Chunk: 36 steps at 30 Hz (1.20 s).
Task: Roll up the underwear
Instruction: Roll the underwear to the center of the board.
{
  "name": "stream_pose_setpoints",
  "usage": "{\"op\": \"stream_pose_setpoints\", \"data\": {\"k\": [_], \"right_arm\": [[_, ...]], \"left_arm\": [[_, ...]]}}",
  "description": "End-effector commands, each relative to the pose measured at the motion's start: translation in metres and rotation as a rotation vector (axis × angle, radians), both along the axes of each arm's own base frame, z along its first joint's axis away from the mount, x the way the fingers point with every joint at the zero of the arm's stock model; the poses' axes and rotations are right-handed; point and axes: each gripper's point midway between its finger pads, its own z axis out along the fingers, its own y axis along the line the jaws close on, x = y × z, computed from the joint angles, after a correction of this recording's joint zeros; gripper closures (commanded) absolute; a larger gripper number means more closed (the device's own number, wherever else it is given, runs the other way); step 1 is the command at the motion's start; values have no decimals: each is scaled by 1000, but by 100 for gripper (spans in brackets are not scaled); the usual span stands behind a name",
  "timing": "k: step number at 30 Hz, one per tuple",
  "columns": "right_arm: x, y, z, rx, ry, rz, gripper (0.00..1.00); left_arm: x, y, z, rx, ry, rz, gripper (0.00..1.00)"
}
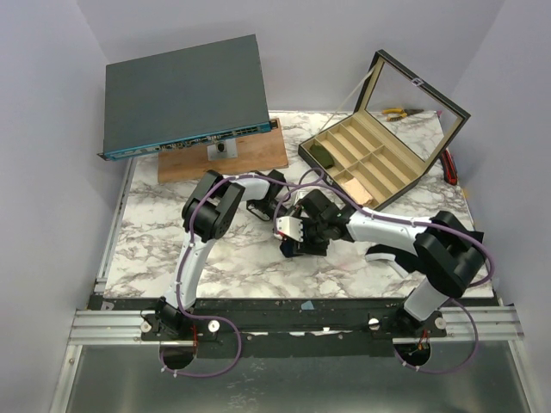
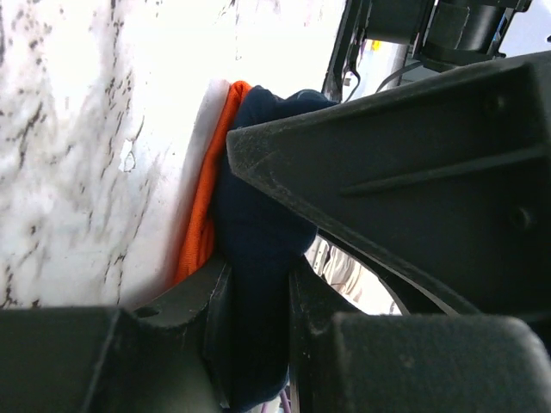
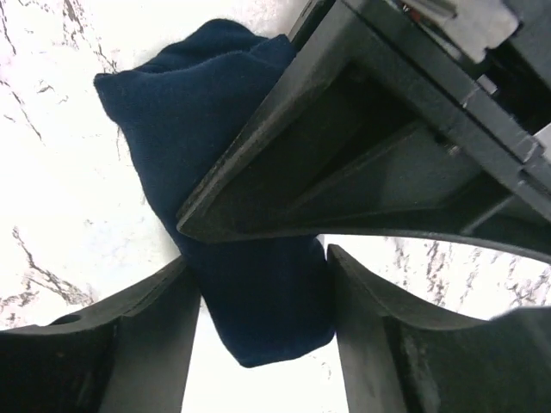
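The underwear (image 2: 258,215) is a bunched navy bundle with orange trim (image 2: 207,206), lying on the marble table (image 2: 77,146). My left gripper (image 2: 258,344) is shut on its near end, with fabric squeezed between both fingers. In the right wrist view the underwear (image 3: 189,112) fills the gap of my right gripper (image 3: 263,318), whose fingers are closing on it from both sides. The two grippers meet mid-table around the underwear (image 1: 293,248), which is mostly hidden there. Each arm's black finger crosses the other's wrist view.
An open compartment box (image 1: 379,168) with a clear lid stands back right. A dark flat device (image 1: 185,90) rests on a wooden board (image 1: 224,159) at back left. A red-handled tool (image 1: 449,165) lies at the right edge.
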Motion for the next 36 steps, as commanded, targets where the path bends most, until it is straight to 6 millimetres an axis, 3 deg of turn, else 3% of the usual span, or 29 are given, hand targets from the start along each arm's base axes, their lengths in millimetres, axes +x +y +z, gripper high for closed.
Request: {"op": "stream_pose_setpoints", "data": {"k": [1,4,8,16,21,36], "right_arm": [[-20,-5,-28,-45,102,27,46],[-31,-8,-38,-52,158,16,66],[-47,-13,-48,-55,236,-8,98],[-69,-18,-48,-32,423,-77,99],[-75,-21,-47,-27,479,-110,99],[-80,-18,-45,-22,532,-152,100]], "left_arm": [[-3,15,-52,138,-92,-50,100],[-2,14,-51,132,-100,-49,100],[-1,14,-44,115,-134,-48,88],[8,18,-17,94,-319,-38,48],[11,29,1,85,-388,-8,3],[25,60,32,36,-464,123,1]]}}
